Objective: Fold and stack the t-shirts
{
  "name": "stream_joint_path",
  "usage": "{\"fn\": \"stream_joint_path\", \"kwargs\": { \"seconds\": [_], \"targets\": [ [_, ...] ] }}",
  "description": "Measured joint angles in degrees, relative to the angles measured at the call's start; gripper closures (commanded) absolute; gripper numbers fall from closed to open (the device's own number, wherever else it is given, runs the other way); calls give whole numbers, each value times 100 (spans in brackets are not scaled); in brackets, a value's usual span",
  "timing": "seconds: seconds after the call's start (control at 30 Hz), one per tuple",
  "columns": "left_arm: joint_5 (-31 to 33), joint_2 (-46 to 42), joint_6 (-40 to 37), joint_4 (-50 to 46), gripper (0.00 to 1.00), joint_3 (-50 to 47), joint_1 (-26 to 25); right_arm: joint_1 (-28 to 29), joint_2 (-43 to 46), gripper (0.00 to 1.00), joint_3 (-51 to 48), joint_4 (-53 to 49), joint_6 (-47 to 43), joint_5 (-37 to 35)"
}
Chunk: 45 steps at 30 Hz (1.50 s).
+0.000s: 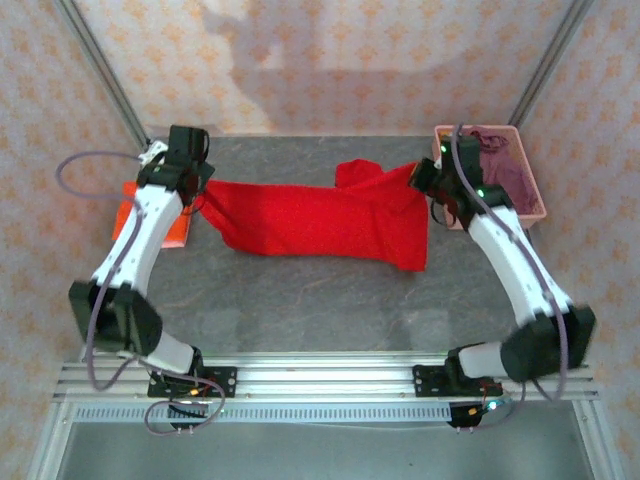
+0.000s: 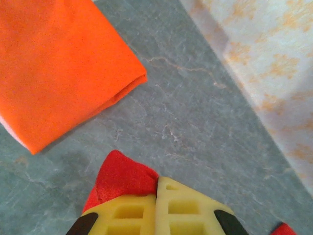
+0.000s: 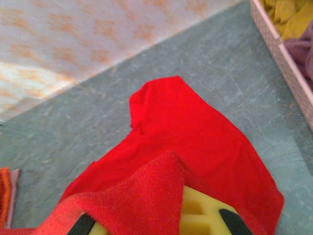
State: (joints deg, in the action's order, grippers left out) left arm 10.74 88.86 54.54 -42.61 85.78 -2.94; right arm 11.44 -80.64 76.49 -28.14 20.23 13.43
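Since the left gripper and right gripper each clamp an end of the red t-shirt, lowering together should lay it flat

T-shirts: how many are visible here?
5: red shirt stretched across the middle; orange shirt folded at the left, a pale pink edge under it; mauve and yellow in the basket. More may be hidden there.
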Motion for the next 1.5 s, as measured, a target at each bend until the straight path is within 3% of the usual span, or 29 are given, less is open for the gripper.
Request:
{"fn": "stream_joint_path", "kwargs": {
  "seconds": [0.23, 0.4, 0.5, 0.6, 0.77, 0.9, 0.93, 1.07, 1.3, 1.4, 1.5],
  "targets": [
    [-50, 1919, -271, 262, 100, 1797, 28, -264, -2234, 100, 1644, 511, -55, 361],
    [-240, 3316, -476, 107, 100, 4347, 173, -260, -2870, 100, 3224, 750, 83, 549],
    [-323, 4015, -621, -201, 100, 6391, 247, -262, -2887, 100, 4146, 813, 157, 601],
    [-404, 3939, -710, -188, 100, 7300, 297, -267, -2861, 100, 5119, 918, 157, 614],
    [-463, 2820, -881, -33, 100, 7241, 463, -372, -2667, 100, 6465, 791, 20, 715],
    [-435, 1626, -1126, 94, 100, 6424, 573, -514, -2041, 100, 6229, 675, -149, 855],
    [-431, 1117, -1176, 356, 100, 5702, 573, -522, -1764, 100, 5842, 743, -192, 894],
    [-415, -754, -1244, 905, 100, 2520, 568, -527, -326, 100, 3241, 1097, -302, 1193],
    [-426, -2430, -953, 1010, 100, -1825, 568, -529, 1797, 100, -664, 931, -240, 1744],
    [-428, -3289, -787, 717, 100, -3161, 568, -527, 2723, 100, -1934, 476, -90, 1989],
    [-428, -3856, -699, 553, 100, -3773, 568, -529, 3228, 100, -2776, 225, 138, 2210]
  ]
}}
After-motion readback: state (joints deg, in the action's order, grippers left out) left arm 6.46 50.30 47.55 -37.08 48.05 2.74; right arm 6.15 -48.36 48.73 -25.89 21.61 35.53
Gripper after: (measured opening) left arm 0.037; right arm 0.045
